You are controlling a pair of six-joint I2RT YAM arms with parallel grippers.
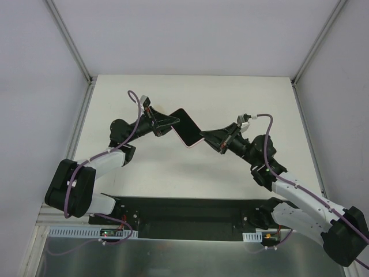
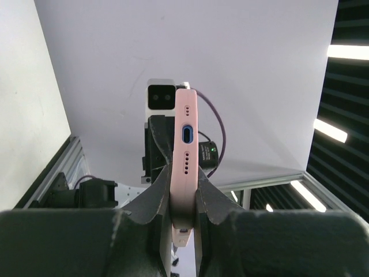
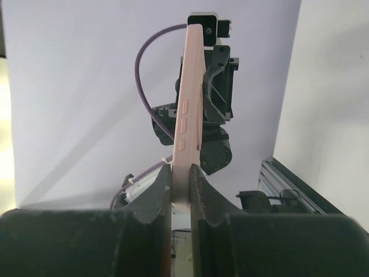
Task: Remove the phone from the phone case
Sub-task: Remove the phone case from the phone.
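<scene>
A phone with a dark screen sits in a pink case (image 1: 186, 127) and is held up above the table between both arms. My left gripper (image 1: 171, 122) is shut on its upper left end; the left wrist view shows the pink bottom edge (image 2: 186, 144) with port and speaker holes pinched between the fingers (image 2: 149, 202). My right gripper (image 1: 206, 138) is shut on its lower right corner; the right wrist view shows the pink side edge (image 3: 189, 115) with buttons between the fingers (image 3: 159, 190).
The white table top (image 1: 190, 92) lies under the phone, with white walls at the back and both sides. A black base plate (image 1: 184, 216) runs along the near edge between the arm bases.
</scene>
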